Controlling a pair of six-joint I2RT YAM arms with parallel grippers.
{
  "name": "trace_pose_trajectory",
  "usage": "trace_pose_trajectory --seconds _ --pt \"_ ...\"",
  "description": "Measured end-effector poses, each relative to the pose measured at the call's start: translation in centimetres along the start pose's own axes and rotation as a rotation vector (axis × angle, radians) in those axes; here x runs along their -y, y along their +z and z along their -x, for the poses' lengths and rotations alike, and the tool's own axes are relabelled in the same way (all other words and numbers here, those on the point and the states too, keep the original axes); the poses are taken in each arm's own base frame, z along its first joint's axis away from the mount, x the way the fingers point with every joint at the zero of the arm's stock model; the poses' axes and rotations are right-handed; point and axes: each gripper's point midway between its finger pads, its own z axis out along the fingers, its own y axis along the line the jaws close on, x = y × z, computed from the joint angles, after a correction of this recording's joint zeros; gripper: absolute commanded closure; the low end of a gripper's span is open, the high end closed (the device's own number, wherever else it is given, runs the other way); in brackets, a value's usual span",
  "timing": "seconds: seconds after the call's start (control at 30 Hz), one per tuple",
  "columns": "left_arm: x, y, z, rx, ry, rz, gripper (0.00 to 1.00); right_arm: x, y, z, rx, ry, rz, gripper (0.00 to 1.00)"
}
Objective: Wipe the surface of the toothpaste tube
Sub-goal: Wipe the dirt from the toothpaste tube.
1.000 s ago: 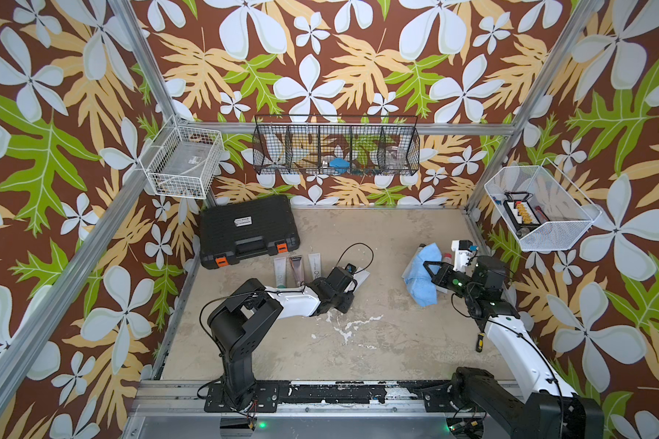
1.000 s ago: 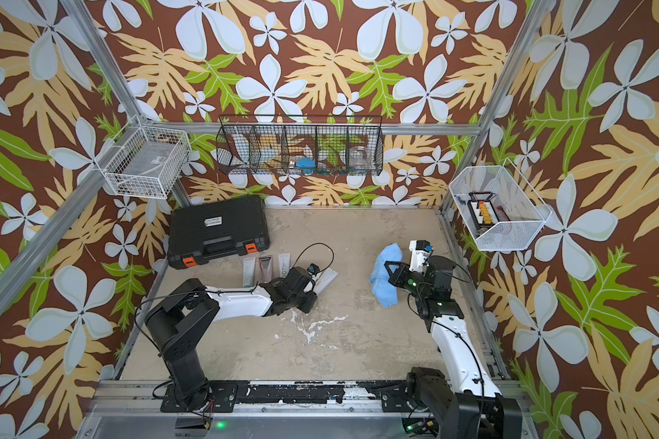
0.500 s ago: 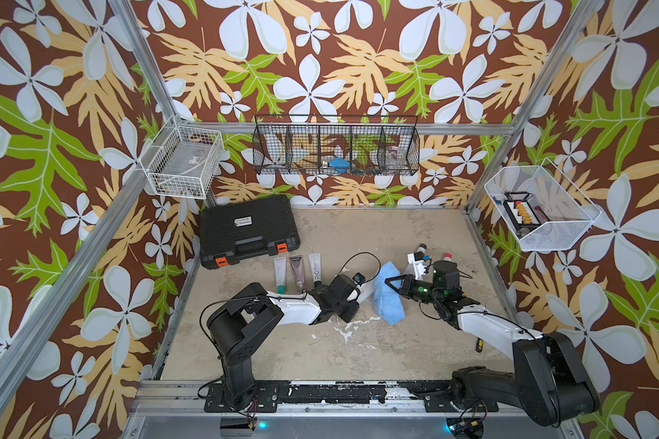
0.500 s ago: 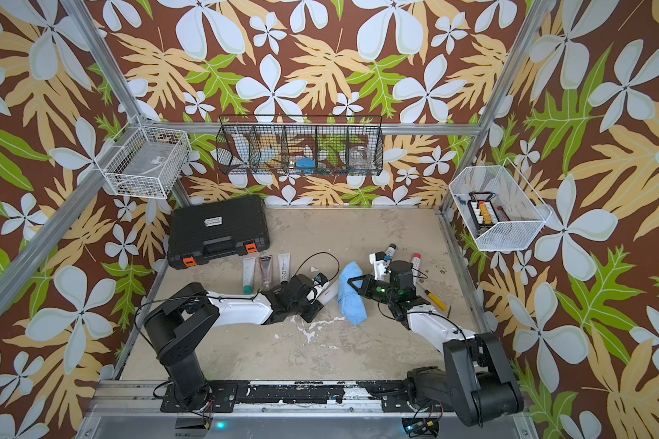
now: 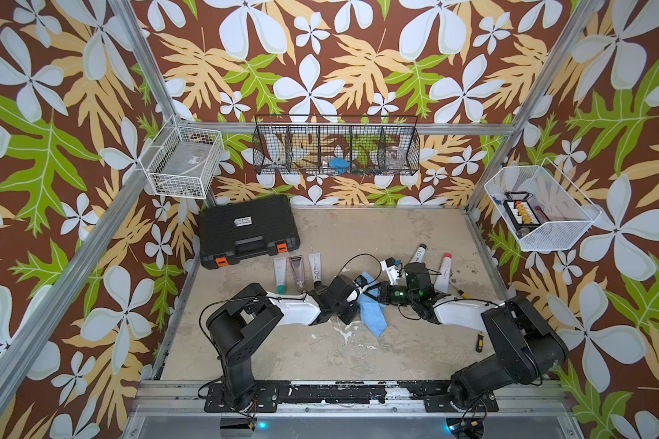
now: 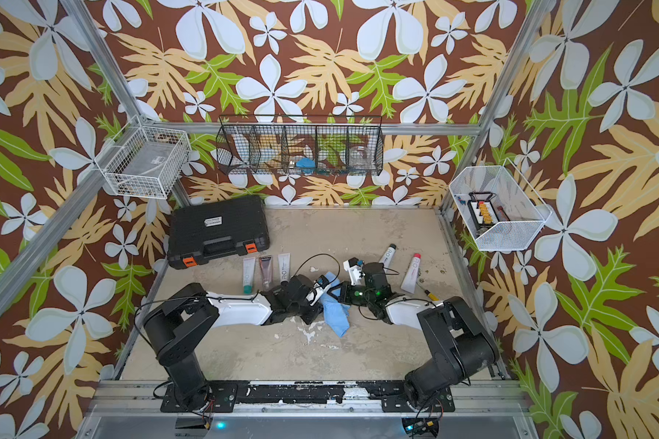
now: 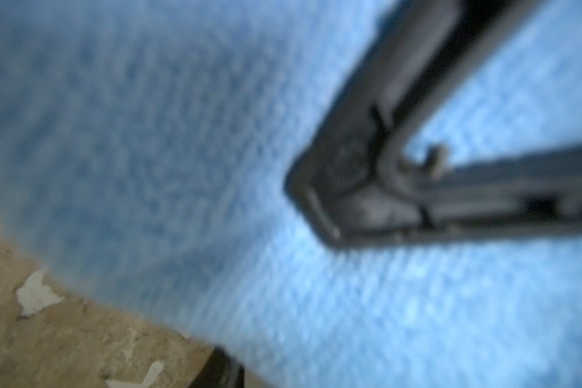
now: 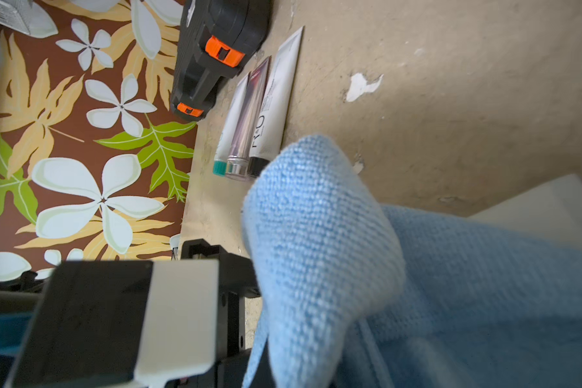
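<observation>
My left gripper (image 5: 356,289) (image 6: 315,290) lies low over the table's middle. A white toothpaste tube (image 5: 360,281) (image 8: 551,205) sticks out of it, mostly hidden by a blue cloth (image 5: 371,315) (image 6: 337,315). My right gripper (image 5: 374,294) (image 6: 333,294) is shut on that cloth and holds it against the tube from the right. In the left wrist view the cloth (image 7: 182,134) fills the picture. The right gripper's dark fingers (image 7: 367,168) pinch it, and one of my own fingertips (image 7: 220,369) shows at the edge. The cloth (image 8: 316,252) hangs folded in the right wrist view.
Three tubes (image 5: 296,270) (image 8: 273,100) lie side by side in front of a black case (image 5: 248,230). Two more tubes (image 5: 419,252) (image 5: 444,268) lie behind the right arm. A small screwdriver (image 5: 480,340) lies on the table at the right. Wire baskets hang on the walls.
The right arm has swung left and down, carrying the blue cloth from the table's right side onto the tube in the left gripper. The left gripper has shifted slightly right.
</observation>
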Motion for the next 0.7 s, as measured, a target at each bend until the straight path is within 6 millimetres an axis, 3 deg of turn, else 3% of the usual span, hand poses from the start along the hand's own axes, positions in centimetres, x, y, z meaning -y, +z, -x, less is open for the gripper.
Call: trace_pose_trajectory --seconds 0.27,0.7 --pt "0.2 0.2 0.3 0.016 0.001 -0.012 0.65 0.6 0.3 -1.7 -0.005 -0.011 0.012 1.00" --pt "0.3 0.1 0.2 0.022 0.004 -0.023 0.65 2.5 1.5 -0.9 -0.024 -0.101 -0.079 1.00"
